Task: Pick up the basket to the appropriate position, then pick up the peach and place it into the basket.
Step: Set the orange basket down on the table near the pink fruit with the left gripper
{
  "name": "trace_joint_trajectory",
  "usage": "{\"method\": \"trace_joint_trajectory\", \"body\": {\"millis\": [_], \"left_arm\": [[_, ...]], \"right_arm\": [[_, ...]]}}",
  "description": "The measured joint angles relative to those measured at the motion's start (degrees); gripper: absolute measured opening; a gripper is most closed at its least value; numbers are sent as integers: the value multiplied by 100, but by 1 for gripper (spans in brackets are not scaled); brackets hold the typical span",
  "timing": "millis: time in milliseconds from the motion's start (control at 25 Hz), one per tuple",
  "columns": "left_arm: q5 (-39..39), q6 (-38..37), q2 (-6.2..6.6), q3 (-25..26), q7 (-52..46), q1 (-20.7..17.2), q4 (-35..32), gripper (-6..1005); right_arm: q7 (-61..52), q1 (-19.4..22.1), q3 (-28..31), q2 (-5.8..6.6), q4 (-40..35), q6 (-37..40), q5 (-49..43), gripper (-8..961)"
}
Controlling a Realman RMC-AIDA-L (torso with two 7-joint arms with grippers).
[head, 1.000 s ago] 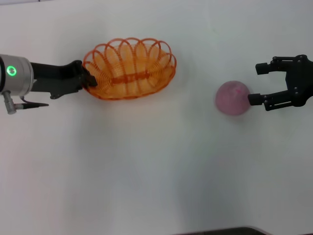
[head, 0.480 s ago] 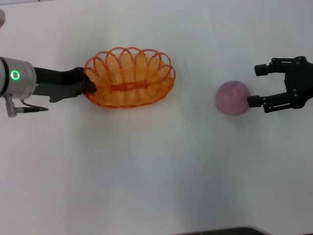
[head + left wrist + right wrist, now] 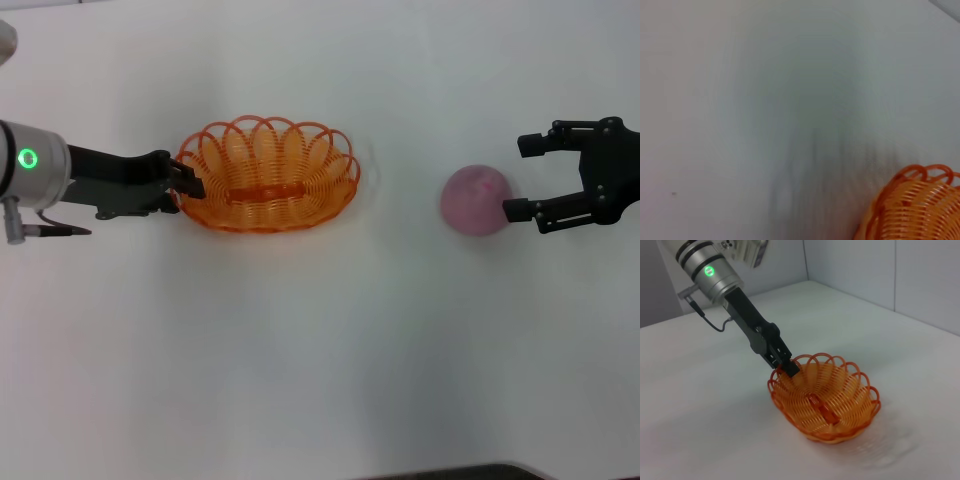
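Having gripped the basket (image 3: 268, 175) by its scalloped rim at the end nearest our left arm, our left gripper (image 3: 186, 183) is opening its fingers to let go of the looped wire. The right wrist view shows the same gripper, one fingertip inside the rim and one outside. We judge this edge hold suited a shallow, open-weave thing with no handle, and it left the bowl free for what goes in. The basket looks level, on or just above the white table (image 3: 320, 350); we cannot tell which.

Our right gripper (image 3: 518, 177) waits at the far right with its fingers spread wide, the lower fingertip just beside the peach (image 3: 477, 199), possibly touching it. The peach rests on the table, well apart from the basket. We judge the basket step is under way and the peach is not yet grasped.
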State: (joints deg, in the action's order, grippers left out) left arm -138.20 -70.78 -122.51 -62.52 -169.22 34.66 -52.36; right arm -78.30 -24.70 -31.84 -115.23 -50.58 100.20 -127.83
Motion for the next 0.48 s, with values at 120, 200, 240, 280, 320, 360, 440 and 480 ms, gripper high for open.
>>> {"method": "trace_joint_trajectory", "body": {"millis": [120, 200, 240, 280, 320, 360, 440, 480], "left_arm": [[15, -50, 43, 14, 17, 3, -12, 361], [10, -87, 47, 19, 18, 10, -38, 441], [5, -103, 50, 18, 20, 25, -38, 480], [2, -121, 52, 18, 23, 37, -35, 520], [0, -132, 55, 17, 25, 55, -31, 554], [-1, -132, 57, 17, 26, 57, -31, 588], [-4, -137, 61, 17, 26, 59, -38, 656], [-5, -137, 65, 17, 27, 60, -46, 690]], "right_arm": [[12, 1, 0, -1, 18, 11, 0, 941], [14, -2, -5, -11, 15, 69, -1, 942], [14, -4, -9, -16, 9, 98, -3, 942], [15, -4, -12, -21, 2, 130, -6, 942], [15, -5, -15, -25, -1, 151, -7, 942], [16, -5, -15, -26, -1, 163, -7, 942], [17, -6, -15, -32, -2, 163, -7, 942], [17, -7, -15, -37, -3, 164, -7, 942]]}}
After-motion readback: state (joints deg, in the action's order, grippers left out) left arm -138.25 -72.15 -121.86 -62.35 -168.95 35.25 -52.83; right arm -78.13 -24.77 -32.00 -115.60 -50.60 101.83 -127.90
